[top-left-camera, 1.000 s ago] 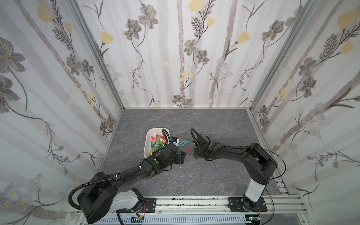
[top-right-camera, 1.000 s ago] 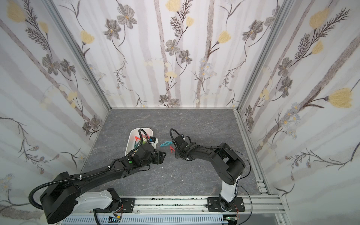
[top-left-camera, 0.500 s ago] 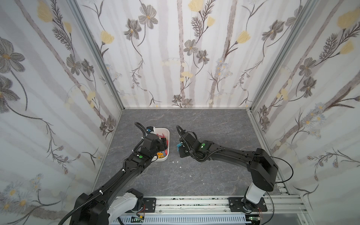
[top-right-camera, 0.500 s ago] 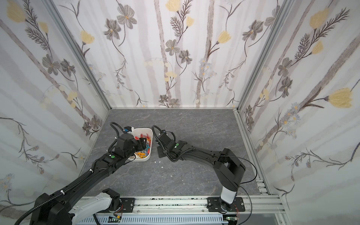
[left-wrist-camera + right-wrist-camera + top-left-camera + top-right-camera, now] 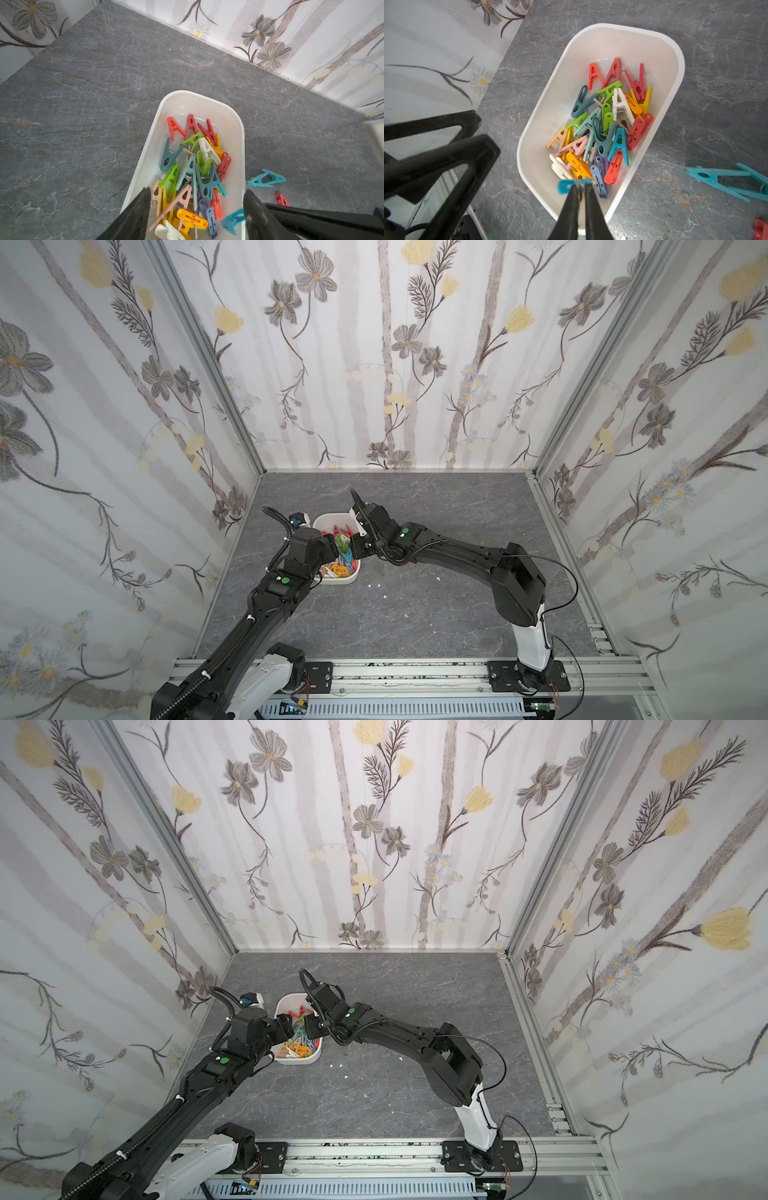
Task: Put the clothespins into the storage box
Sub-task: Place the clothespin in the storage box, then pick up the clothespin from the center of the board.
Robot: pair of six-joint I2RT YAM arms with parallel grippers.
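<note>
The white storage box (image 5: 338, 580) (image 5: 297, 1061) (image 5: 199, 95) (image 5: 623, 27) stands near the left wall. Several coloured clothespins (image 5: 343, 562) (image 5: 301, 1042) (image 5: 193, 172) (image 5: 604, 124) lie piled inside it. My right gripper (image 5: 351, 549) (image 5: 309, 1027) (image 5: 580, 186) hangs over the box's near end. Its jaws stand a slit apart, with a blurred blue clothespin (image 5: 565, 185) (image 5: 231, 220) crosswise at the tips. My left gripper (image 5: 336, 549) (image 5: 286, 1025) (image 5: 196, 193) (image 5: 483, 135) hovers open above the same end, holding nothing. A teal clothespin (image 5: 267, 179) (image 5: 726, 180) and a red one (image 5: 281, 199) (image 5: 761, 228) lie on the table beside the box.
Small white flecks (image 5: 378, 585) (image 5: 338, 1065) dot the grey table in front of the box. The flowered left wall (image 5: 436, 52) runs close to the box's left side. Both arms cross the table towards the box.
My right gripper has moved left with the blue clothespin, from the open table to above the box. My left gripper has swung from the box's right side to over its near end.
</note>
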